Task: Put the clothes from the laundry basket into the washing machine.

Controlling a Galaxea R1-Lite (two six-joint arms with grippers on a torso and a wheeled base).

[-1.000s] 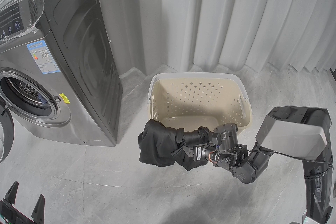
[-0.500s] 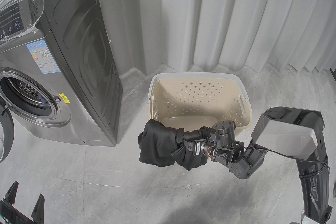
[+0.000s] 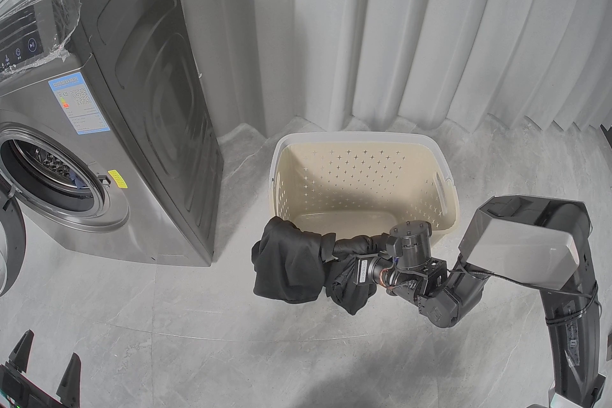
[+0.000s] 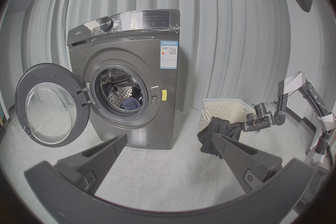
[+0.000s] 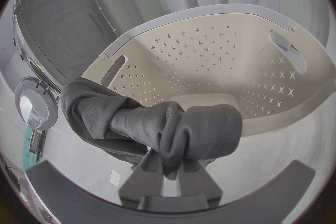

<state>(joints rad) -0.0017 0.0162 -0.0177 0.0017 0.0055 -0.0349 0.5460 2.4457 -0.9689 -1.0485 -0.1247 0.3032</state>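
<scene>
The right gripper [image 5: 170,168] is clamping the black garment [image 3: 287,262], whose bulk is hanging leftward by the laundry basket [image 3: 357,137]'s lower-left corner, toward the washing machine [image 3: 48,176] at far left.

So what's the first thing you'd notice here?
A black garment hangs at the near corner of the cream laundry basket, pinched in the right arm's jaws. To the robot's left, the grey washing machine stands with its round door swung open, something blue inside the drum.

Washer [image 4: 140,60] mouth open, door [image 4: 50,105] swung aside (blue cloth [image 4: 130,103] inside drum); floor [image 3: 210,320] btwn basket [image 3: 363,137] & washer passable.
</scene>
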